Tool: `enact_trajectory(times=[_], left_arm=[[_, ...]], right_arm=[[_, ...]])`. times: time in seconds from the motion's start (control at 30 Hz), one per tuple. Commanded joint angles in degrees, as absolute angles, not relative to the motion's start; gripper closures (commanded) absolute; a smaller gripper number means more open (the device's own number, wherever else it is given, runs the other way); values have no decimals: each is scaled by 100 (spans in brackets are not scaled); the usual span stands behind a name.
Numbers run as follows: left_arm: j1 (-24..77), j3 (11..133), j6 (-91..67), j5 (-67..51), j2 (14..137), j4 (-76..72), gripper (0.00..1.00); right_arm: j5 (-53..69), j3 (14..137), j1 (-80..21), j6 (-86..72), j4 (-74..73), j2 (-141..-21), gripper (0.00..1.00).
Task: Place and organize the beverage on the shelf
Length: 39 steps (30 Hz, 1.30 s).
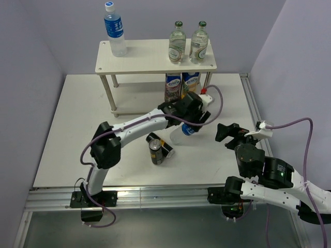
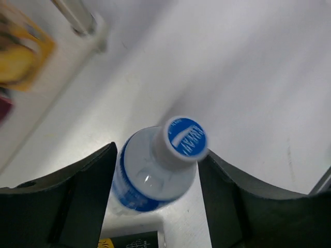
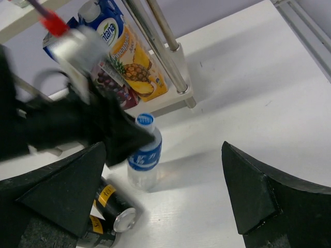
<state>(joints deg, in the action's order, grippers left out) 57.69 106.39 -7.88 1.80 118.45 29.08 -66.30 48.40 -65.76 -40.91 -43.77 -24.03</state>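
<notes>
Bottle (image 2: 155,175) tilted on table (image 2: 248,77) between left gripper (image 2: 158,155) jaws, near-touching; can't tell if pinched. Right gripper (image 3: 163,155) spread, empty. Grasp step; next needs a firm squeeze, then a lift to shelf (image 1: 150,57).

**Legible print: one partial brand name**

Juice carton (image 3: 129,62), under the top board of the shelf (image 1: 145,54), near its right legs: white logo on blue top reads "ntana"; the start of the word can't be read. Small print below the pineapple picture is too fine.

Water bottle (image 3: 145,155), in front of the shelf: white characters on the blue label, illegible. Lettering on its cap (image 2: 185,138) is blurred.

Cans (image 3: 116,209), further out from the shelf: yellow bands, print unreadable.
</notes>
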Motion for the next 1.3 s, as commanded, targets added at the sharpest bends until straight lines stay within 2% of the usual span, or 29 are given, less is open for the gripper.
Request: enact_trajectory(times=[0.0,0.27,0.47,0.53,0.57,0.67,0.77,1.27], left_arm=[[5643,11145,-1160,281,10961,2382,100],[5379,10732,-1380,264,10372,2074,100],[5344,10757,-1108,-570,10520,2521,98],[5414,10810,-950,-510,10774,2908,82],[5423,10776,-897,-501,10836,2987,62],[5475,10460,-607,-396,11021,3120,35],[5493,10187,-361,-98,11232,3067,27],[5405,10827,466,862,12902,2988,31]], right_arm=[[-6653,4808,-6600,-4157,-4123,-2487,0],[-6627,4781,-6601,-4210,-4087,-2593,0],[-6609,4720,-6601,-4219,-4043,-2593,0],[-6592,4711,-6592,-4236,-4025,-2601,0],[-6583,4702,-6600,-4262,-4034,-2628,0],[-6592,4693,-6600,-4341,-4087,-2646,0],[-6574,4650,-6600,-4359,-4105,-2602,0],[-6627,4570,-6601,-4500,-4377,-2364,0]])
